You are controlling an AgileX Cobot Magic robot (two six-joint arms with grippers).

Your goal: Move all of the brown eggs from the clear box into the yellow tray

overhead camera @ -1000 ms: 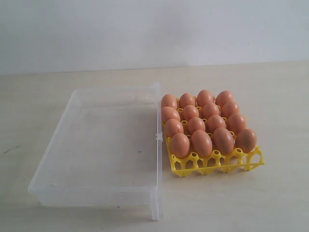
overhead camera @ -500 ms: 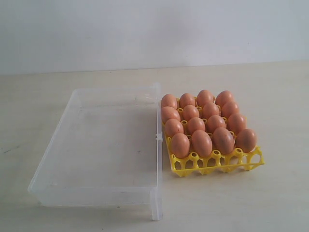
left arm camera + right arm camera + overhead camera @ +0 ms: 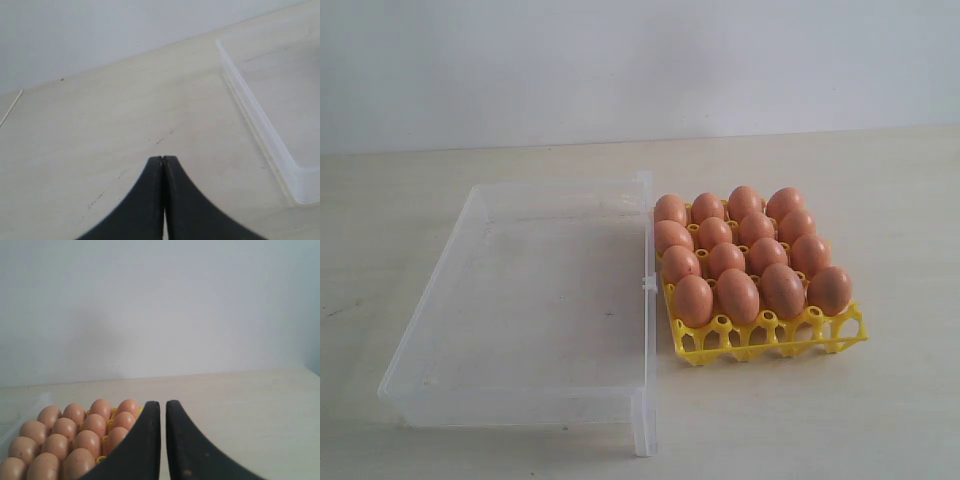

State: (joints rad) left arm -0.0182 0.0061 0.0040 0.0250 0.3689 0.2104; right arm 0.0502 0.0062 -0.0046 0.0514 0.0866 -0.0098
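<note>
The left tool has its two dark fingers pressed fully together, and nothing is between them. It hangs over a bare part of the pale wooden surface. One corner of the clear box lies near it on the surface, apart from the fingers. The right tool is almost pressed together as well: only a thin slit stays between its fingers, and it pinches nothing. Just beside this tool, on its one side and lower, the brown eggs stand in close rows, and the fingers do not touch them. A plain white wall rises behind the surface. In the exterior view, all sixteen eggs sit upright in the yellow tray, four rows of four, one egg in each cup. The front edge of the tray shows as a bare yellow lattice before the nearest row. The tray stands to the right of the box, just beside its long right wall; if the two touch, the pictures do not tell. The box lies flat with its open side up.
</note>
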